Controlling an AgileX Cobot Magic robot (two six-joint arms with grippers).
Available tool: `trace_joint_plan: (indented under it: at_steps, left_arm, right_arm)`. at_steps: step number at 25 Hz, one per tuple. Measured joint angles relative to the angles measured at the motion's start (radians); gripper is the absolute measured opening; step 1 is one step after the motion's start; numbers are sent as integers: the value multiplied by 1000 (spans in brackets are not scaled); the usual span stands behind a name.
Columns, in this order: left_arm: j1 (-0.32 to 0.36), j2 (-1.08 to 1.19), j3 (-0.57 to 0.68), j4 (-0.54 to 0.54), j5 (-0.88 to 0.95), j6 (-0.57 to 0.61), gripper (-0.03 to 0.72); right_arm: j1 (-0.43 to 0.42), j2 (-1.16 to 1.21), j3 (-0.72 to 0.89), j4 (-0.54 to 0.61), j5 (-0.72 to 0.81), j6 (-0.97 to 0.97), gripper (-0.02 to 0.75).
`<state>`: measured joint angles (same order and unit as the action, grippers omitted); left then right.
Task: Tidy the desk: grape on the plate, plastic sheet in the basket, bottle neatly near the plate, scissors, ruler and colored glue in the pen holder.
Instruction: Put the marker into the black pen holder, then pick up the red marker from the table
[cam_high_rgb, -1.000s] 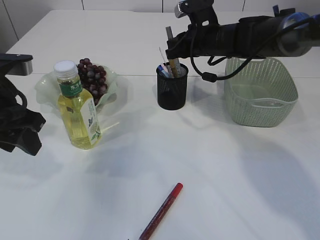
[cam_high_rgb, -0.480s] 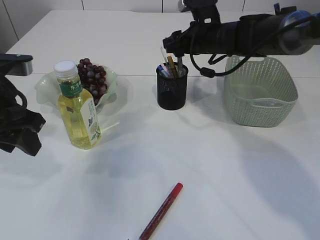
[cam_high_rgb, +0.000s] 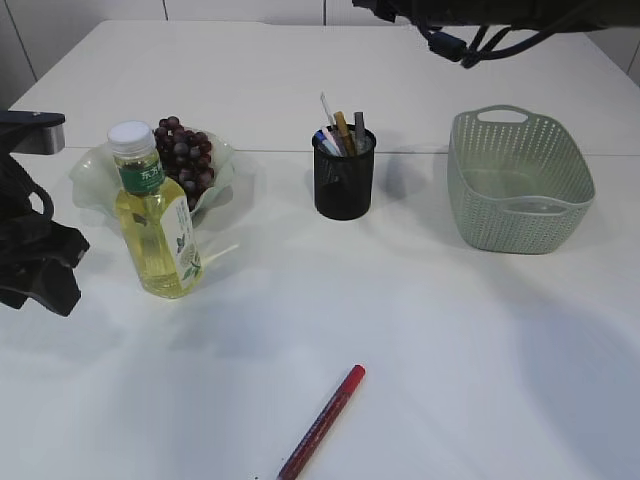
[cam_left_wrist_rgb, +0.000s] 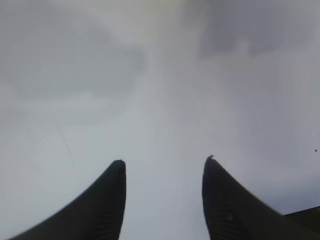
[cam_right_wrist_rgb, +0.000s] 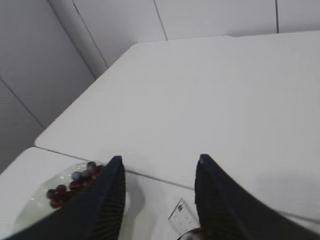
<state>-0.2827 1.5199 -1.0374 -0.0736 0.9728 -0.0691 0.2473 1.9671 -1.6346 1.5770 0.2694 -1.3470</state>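
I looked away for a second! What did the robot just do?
The right claw let go of a long thing into the pen holder and lifted up and away, now open and empty. The bottle, grapes, basket, red pen and left claw didn't move.

Black arms, looped cables, curved black tool (cam_left_wrist_rgb: 162, 162) fingers (cam_left_wrist_rgb: 107, 200).

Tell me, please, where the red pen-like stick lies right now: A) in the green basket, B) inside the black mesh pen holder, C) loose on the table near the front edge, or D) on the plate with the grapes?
C: the red stick lies flat on the bare table, well in front of the pen holder.
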Motion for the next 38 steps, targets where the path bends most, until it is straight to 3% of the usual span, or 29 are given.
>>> trace_joint_plan:
  at_steps: [7, 11, 19, 26, 30, 38]
  left_arm:
    - [0, 0, 0, 0, 0, 0, 361]
    - [0, 0, 0, 0, 1, 0, 361]
    - [0, 0, 0, 0, -4, 0, 361]
    - [0, 0, 0, -22, -29, 0, 361]
    - [0, 0, 0, -24, -37, 0, 361]
    - [0, 0, 0, -26, -41, 0, 361]
  right_arm:
    - [30, -143, 166, -316, 114, 447, 368]
    - [103, -231, 238, -525, 158, 668, 366]
    - [329, -275, 291, -1101, 295, 1322, 366]
    - [444, -251, 291, -1577, 506, 1925, 365]
    - [489, -208, 291, -1667, 588, 2191, 365]
    - [518, -105, 291, -1668, 657, 2540, 365]
